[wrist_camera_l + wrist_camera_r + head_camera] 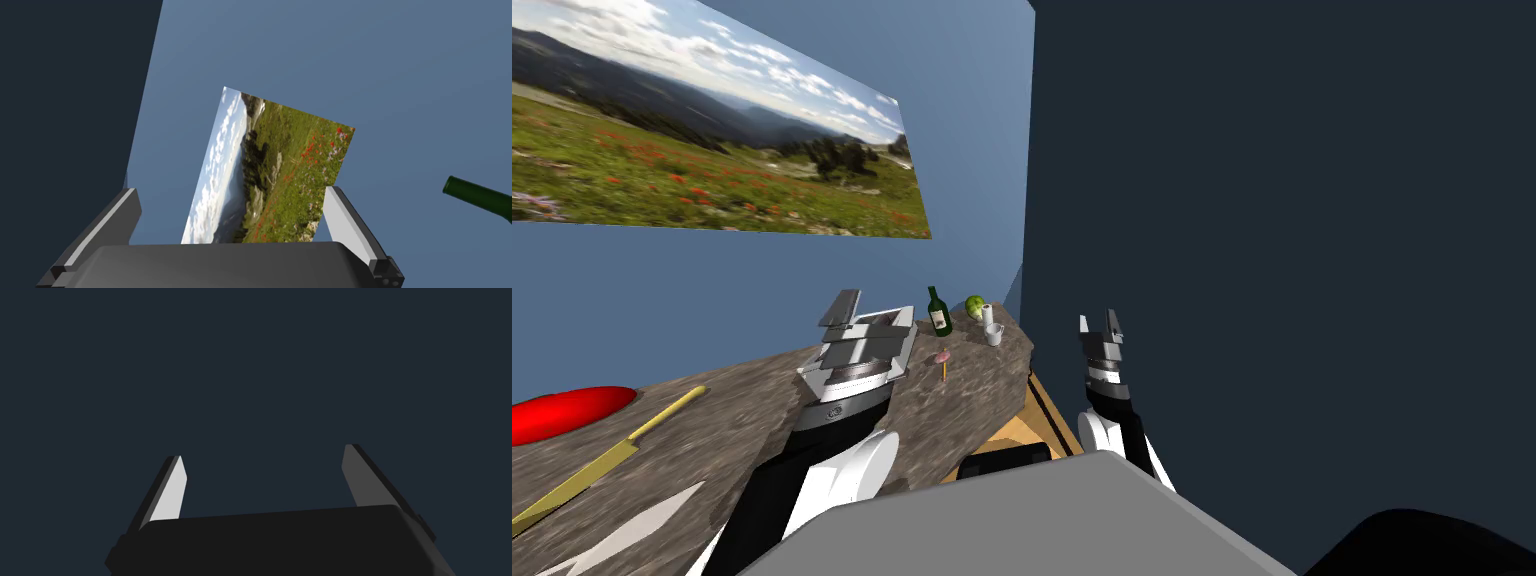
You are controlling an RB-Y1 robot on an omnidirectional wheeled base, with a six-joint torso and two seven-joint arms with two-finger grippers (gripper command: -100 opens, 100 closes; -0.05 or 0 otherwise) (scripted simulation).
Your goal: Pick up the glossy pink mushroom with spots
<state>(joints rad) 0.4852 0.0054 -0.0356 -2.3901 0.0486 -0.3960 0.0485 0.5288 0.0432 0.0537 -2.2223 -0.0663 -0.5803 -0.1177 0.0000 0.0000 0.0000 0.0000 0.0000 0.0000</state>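
Head view: mottled grey surface (732,430) against a blue wall.
Far left: red disc (567,412), yellow knife (612,455).
Left pincer (867,315): blades apart, raised over the surface, holding nothing.
Pink mushroom (943,357): standing on the surface, just right of that pincer, near a green bottle (939,312).
Right pincer (1099,322): blades apart, beyond the surface's edge.

The mushroom (943,358) has a pink cap on a yellow-orange stem, its spots too small to make out, and the desk (712,420) is mottled grey-brown like stone. On it are a dark green bottle (939,312) with a white label, a light green fruit (974,306), white cups (994,335), a bright red oval object (567,412) and a yellow-gold knife (607,460). The blue wall (762,280) carries a picture (712,130) of a green meadow flecked with red flowers under a white-clouded blue sky.
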